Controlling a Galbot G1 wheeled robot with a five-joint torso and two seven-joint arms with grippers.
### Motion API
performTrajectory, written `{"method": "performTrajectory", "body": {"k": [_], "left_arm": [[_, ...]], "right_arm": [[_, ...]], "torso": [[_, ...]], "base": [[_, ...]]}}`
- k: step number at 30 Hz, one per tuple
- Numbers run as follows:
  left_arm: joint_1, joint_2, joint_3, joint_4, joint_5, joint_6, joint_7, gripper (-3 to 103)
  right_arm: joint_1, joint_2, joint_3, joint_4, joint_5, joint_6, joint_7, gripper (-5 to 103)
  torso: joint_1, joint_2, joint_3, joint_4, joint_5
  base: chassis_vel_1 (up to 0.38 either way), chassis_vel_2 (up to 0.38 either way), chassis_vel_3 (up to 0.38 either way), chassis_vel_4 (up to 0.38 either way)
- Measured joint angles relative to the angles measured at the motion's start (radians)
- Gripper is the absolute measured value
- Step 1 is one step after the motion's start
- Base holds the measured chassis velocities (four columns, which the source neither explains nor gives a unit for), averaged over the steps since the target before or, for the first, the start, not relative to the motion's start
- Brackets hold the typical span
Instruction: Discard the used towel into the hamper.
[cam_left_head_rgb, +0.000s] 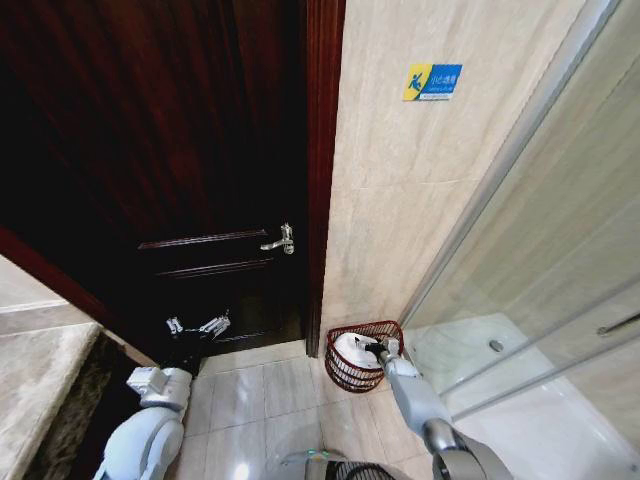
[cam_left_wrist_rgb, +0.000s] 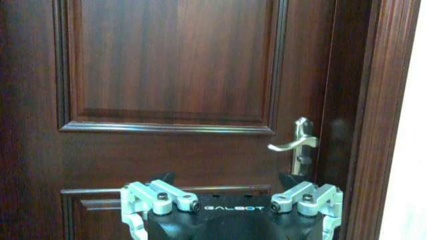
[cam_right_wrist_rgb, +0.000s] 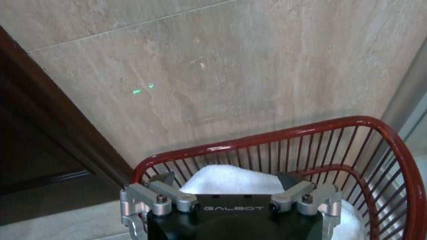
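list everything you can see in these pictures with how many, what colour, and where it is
hamper: one, reddish-brown open bars, on the floor against the tiled wall beside the door frame
towel: one, white, lying inside the hamper
door: one, dark brown wood, left of the tiled wall
door handle: one, silver, near the door's edge
sign: one, blue and yellow, high on the tiled wall
shower screen: one, clear glass, on the right
left gripper: open, raised before the door
right gripper: open, over the towel in the hamper
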Motion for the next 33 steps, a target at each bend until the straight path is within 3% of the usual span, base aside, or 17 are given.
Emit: {"method": "performTrajectory", "body": {"k": [14,19,23,27,33], "left_arm": [[0.000,0.000,0.000,0.000,0.000,0.000,0.000,100],[0.000,0.000,0.000,0.000,0.000,0.000,0.000,100],[0.000,0.000,0.000,0.000,0.000,0.000,0.000,100],[0.000,0.000,0.000,0.000,0.000,0.000,0.000,100],[0.000,0.000,0.000,0.000,0.000,0.000,0.000,100]], "right_arm": [[-0.024,0.019,0.024,-0.016,-0.025,0.008,0.001,100],[-0.077,0.015,0.018,0.047,0.017,-0.002,0.015,100],[-0.150,0.000,-0.009,0.170,0.095,-0.028,0.024,100],[-0.274,-0.046,-0.058,0.420,0.243,-0.088,0.062,100],[-0.372,-0.081,-0.037,0.617,0.224,-0.056,0.078,101]], "torso": [[0.000,0.000,0.000,0.0000,0.0000],[0.000,0.000,0.000,0.0000,0.0001],[0.000,0.000,0.000,0.0001,0.0001],[0.000,0.000,0.000,0.0001,0.0001],[0.000,0.000,0.000,-0.0001,-0.0001]], "base": [[0.000,0.000,0.000,0.000],[0.000,0.000,0.000,0.000],[0.000,0.000,0.000,0.000],[0.000,0.000,0.000,0.000],[0.000,0.000,0.000,0.000]]}}
